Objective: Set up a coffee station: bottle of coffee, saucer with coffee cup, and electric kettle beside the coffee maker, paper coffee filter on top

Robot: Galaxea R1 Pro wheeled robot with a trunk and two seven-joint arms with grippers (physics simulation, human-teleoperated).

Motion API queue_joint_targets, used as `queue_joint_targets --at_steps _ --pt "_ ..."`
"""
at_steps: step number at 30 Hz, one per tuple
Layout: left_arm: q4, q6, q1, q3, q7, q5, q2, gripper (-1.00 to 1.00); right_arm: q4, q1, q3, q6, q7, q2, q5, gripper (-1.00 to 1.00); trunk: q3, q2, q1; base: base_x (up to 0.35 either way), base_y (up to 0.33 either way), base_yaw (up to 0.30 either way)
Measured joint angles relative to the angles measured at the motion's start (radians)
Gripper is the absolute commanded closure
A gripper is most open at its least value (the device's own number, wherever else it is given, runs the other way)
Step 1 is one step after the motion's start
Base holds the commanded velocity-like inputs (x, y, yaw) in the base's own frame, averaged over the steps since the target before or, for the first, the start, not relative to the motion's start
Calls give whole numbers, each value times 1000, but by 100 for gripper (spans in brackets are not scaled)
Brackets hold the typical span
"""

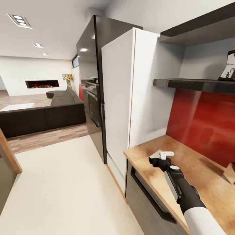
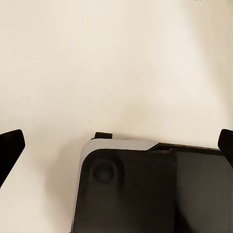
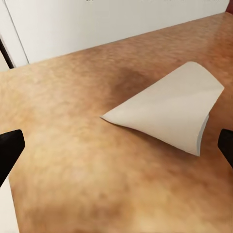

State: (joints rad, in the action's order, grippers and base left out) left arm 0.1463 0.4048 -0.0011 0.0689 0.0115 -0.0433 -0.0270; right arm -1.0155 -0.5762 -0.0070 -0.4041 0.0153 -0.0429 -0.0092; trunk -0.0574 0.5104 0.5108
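The right gripper (image 3: pixel 116 145) hovers low over the kitchen countertop (image 1: pixel 195 169), its two black fingertips (image 3: pixel 9 148) spread wide at either edge of the right wrist view and holding nothing. Just ahead of them, between the open jaws but clear of both, the paper coffee filter (image 3: pixel 170 109) lies flat on the wood-look surface, its point turned toward one finger and its curved open edge toward the other. In the head view the filter (image 1: pixel 164 153) shows white just past the gripper (image 1: pixel 156 160), near the countertop's end beside a tall white cabinet (image 1: pixel 130 98). Above and beyond the arm, the kitchen shelf (image 1: pixel 195 85) runs along the red backsplash (image 1: pixel 202 124), with the bottle of coffee (image 1: pixel 228 67) at its far end. The left gripper (image 2: pixel 116 145) hangs wide open over pale floor (image 2: pixel 116 63).
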Motion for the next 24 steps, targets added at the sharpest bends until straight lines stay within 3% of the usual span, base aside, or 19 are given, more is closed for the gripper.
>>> queue_joint_targets --at_steps 7,24 --pt "0 0 0 0 0 0 0 -100 0 0 0 0 0 0 -1 -100 -1 0 0 127 0 -130" --pt "0 0 0 0 0 0 0 -100 -5 0 0 0 -1 0 1 -100 -1 0 0 23 0 -6"
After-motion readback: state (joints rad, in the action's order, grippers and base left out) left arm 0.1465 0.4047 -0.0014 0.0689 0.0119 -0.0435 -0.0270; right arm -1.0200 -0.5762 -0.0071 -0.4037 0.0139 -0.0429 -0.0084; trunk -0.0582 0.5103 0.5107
